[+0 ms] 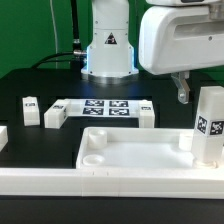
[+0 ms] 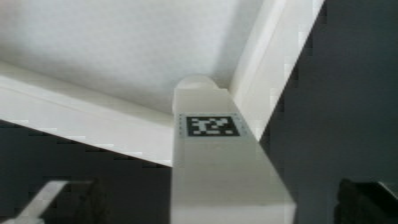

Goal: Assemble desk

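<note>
Jaws apart on the gripper (image 1: 183,90), upper right of the exterior frame, around the top of the leg (image 1: 210,126) standing at the tabletop's (image 1: 120,160) right corner; I judge best: close squarely.

I see white plastic throughout: tabletop (image 1: 60,178), upright leg (image 1: 209,125), loose legs (image 1: 54,117), each leg with a black-and-white square tag. Marker board (image 1: 100,106) is white with two rows of black-and-white tags. Table (image 1: 30,75) is black, backdrop (image 1: 40,20) green, arm (image 1: 180,40) white. In the wrist view the leg's tag (image 2: 214,126) is a blocky black pattern on white.
</note>
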Available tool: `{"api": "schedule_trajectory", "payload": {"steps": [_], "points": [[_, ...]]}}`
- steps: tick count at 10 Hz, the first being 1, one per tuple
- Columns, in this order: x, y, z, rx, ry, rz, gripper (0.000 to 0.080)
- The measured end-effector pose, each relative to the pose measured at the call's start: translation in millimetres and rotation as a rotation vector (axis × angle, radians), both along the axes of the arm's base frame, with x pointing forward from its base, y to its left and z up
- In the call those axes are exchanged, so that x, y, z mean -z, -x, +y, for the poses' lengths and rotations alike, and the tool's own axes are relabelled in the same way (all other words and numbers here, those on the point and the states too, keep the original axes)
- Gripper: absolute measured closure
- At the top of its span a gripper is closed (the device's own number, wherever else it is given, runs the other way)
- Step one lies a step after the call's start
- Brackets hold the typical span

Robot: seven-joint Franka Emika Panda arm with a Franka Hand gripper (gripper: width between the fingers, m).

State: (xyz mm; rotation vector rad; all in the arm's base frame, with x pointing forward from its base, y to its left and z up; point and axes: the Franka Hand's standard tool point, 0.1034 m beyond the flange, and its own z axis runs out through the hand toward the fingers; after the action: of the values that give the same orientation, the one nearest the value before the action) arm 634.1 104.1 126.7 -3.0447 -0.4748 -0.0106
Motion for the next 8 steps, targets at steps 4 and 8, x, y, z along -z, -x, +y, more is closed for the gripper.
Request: {"api": "schedule_trajectory", "payload": {"steps": [4,8], "points": [[0.3,0.1,-0.2,0.001,0.0,0.001,0.0513],[0.3,0.1,0.3,0.159,-0.001,0.01,0.0509]]}}
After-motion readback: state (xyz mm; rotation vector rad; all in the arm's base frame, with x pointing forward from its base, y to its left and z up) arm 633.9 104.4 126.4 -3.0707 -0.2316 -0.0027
